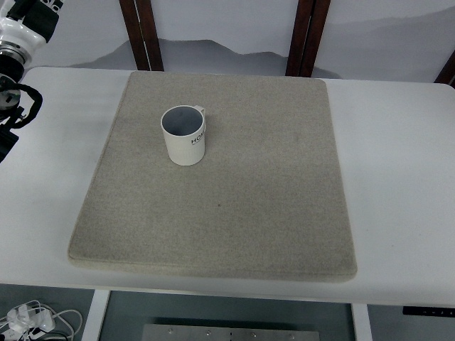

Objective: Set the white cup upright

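The white cup (185,135) stands upright on the grey mat (234,213), mouth open upward, in the mat's far left part. A small handle shows at its far right rim, and dark print (too small to read) runs down its right side. Nothing touches the cup; bare mat lies all around it, with the widest stretch to its right and toward the near edge. The mat's far edge lies close behind the cup, and its left edge is near.

The mat rests on the white table (398,185), which shows bare margins on both sides and a thin strip along the near edge.

The left arm (14,64) sits at the picture's upper left edge, well apart from the cup; whether its hand is wide or closed cannot be told.
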`<control>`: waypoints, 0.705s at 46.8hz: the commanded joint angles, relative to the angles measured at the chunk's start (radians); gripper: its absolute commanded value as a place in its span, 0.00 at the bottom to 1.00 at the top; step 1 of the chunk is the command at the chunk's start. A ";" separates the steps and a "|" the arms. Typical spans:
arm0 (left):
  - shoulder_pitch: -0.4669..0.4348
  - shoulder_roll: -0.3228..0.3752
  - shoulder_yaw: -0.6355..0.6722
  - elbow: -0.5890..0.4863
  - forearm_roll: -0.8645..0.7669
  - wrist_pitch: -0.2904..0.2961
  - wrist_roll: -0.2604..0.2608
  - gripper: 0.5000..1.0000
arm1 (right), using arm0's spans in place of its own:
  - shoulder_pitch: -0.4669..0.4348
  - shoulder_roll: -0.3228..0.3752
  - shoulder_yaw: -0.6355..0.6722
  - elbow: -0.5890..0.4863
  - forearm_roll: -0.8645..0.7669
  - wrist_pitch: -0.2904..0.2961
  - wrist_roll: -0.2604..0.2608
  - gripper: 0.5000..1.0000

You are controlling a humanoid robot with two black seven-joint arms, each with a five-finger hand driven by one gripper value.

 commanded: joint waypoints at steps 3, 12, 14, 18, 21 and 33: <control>0.012 -0.015 0.000 0.007 -0.037 0.005 0.005 0.99 | 0.000 0.000 0.002 0.000 0.000 0.000 0.000 0.90; 0.017 -0.045 0.000 0.008 -0.091 -0.001 0.043 1.00 | 0.000 0.000 0.002 0.000 0.000 0.000 0.000 0.90; 0.018 -0.051 0.000 0.008 -0.092 -0.001 0.058 1.00 | 0.000 0.000 0.005 0.000 0.000 0.000 0.000 0.90; 0.018 -0.077 0.000 0.011 -0.092 -0.003 0.072 1.00 | 0.000 0.000 0.008 0.000 0.002 0.000 0.000 0.90; 0.017 -0.088 0.000 0.016 -0.092 -0.003 0.074 1.00 | 0.000 0.000 0.007 0.000 0.002 0.000 0.000 0.90; 0.006 -0.131 0.000 0.062 -0.093 0.004 0.072 0.99 | 0.000 0.000 0.010 0.000 0.003 0.006 0.000 0.90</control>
